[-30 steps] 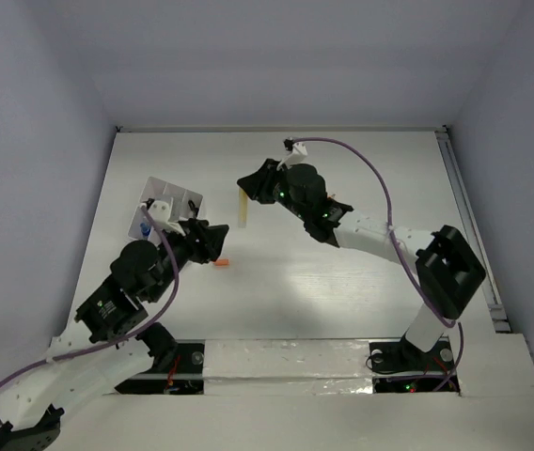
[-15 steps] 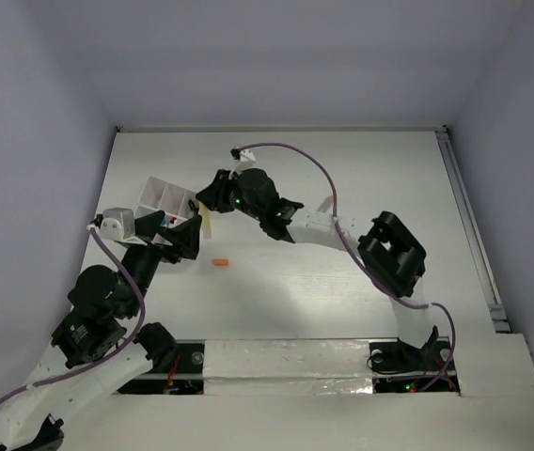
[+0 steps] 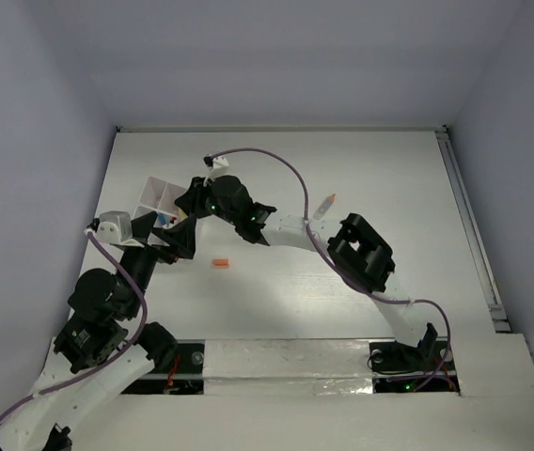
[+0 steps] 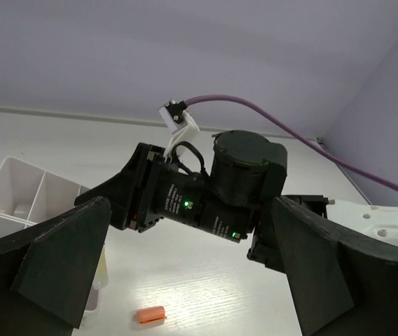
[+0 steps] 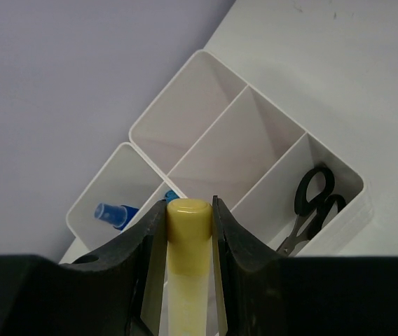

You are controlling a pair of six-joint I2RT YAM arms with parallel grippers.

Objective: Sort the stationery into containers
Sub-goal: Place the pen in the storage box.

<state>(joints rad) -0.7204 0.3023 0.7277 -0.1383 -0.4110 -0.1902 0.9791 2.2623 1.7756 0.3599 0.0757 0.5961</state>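
- The cream tube (image 5: pixel 187 241) is clamped between the two fingers (image 5: pixel 150 245) of the right gripper (image 5: pixel 188 224); the jaws are set narrow, pressed on either side of it, and its rounded end is roughly level with the fingertips.
- The white box (image 5: pixel 208 128) is seen directly below and ahead of that gripper, and the tube's end is over the thin walls where compartments meet.
- The black-handled scissors (image 5: pixel 311 201) are lying in the compartment to the right of the fingers.
- A blue-capped pen (image 5: pixel 113 213) is lying in the compartment to their left.
- The left gripper (image 4: pixel 187 231) is spread wide and nothing is held in it.
- The right arm's wrist (image 4: pixel 209 192) is framed between the left gripper's fingers, further out.
- An orange bit (image 4: pixel 150 316) is lying on the table (image 3: pixel 361 169) beneath the left gripper's gap, nearer its left finger, apart from the box.
- In the overhead view the two grippers are close together at the box's near corner.
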